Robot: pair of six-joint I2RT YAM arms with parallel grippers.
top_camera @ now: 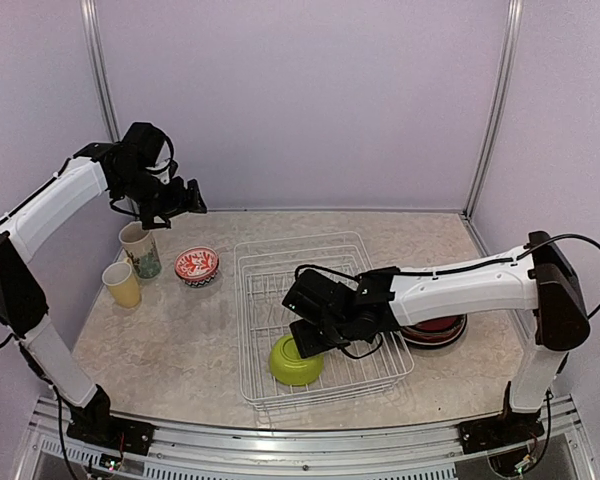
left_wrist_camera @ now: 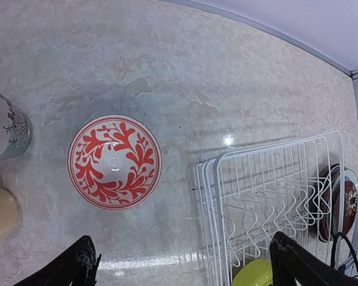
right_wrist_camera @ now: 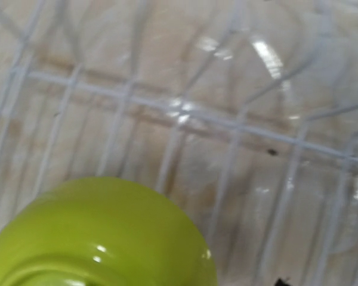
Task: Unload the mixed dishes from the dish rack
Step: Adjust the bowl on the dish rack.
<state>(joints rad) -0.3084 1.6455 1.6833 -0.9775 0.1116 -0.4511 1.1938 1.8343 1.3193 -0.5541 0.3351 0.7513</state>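
The table (top_camera: 180, 350) already carries most of the dishes, so by my judgement the unloading is nearly done. The dish rack (top_camera: 290, 243) sits at the middle of the table, and its plate slots stand bare. A stack of plates (top_camera: 435, 330) lies on the table just beside the rack's right side, partly under the right arm. Near the table's left edge, a red-and-white bowl (top_camera: 197, 265), a mug (top_camera: 140, 248) and a yellow cup (top_camera: 122, 285) stand close together, well apart from the rack.

The one dish seen in the rack is a green bowl (top_camera: 294, 365), upside down at the rack's near left corner. The right gripper (top_camera: 308, 340) is low over its far side; whether its jaws are clamped on the bowl I cannot tell. The left gripper (top_camera: 192, 200) hangs high above the red-and-white bowl with its jaws wide apart and nothing between them. What looks left is lifting the green bowl out onto the table.
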